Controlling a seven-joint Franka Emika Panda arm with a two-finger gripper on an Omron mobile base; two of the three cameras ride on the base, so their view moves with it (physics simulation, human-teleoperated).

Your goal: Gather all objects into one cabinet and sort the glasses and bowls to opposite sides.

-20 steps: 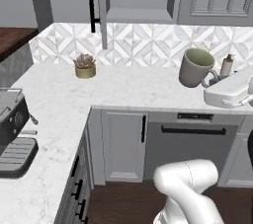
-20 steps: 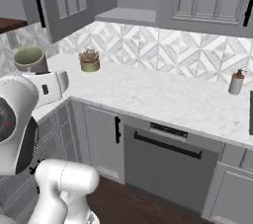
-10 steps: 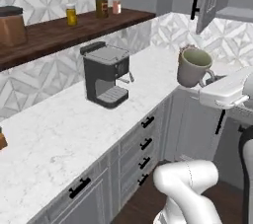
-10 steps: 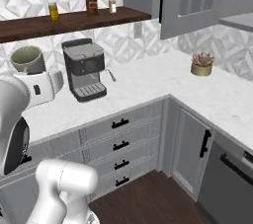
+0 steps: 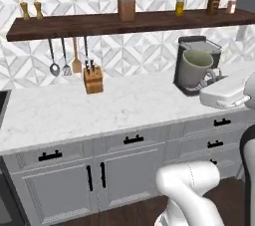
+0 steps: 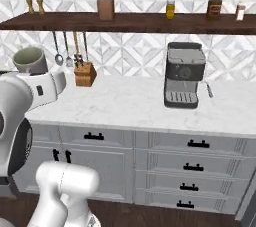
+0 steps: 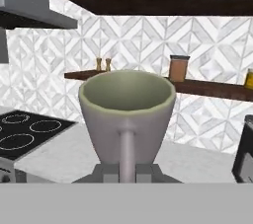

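Glossy white rounded arm (image 6: 30, 101), dark joints

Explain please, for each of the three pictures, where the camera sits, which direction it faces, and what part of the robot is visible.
Left base view: behind the arm, on its left, facing the counter; arm at lower right, carrying the mug.
Right base view: behind, on its right; arm at lower left, mug above it.
Hand view: on the hand, along the gripper, mug close, stove behind.
Both base views share the coffee machine, knife block and wooden shelf.

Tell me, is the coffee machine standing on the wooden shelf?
No. The coffee machine stands on the marble counter, below the wooden shelf that carries the jars.
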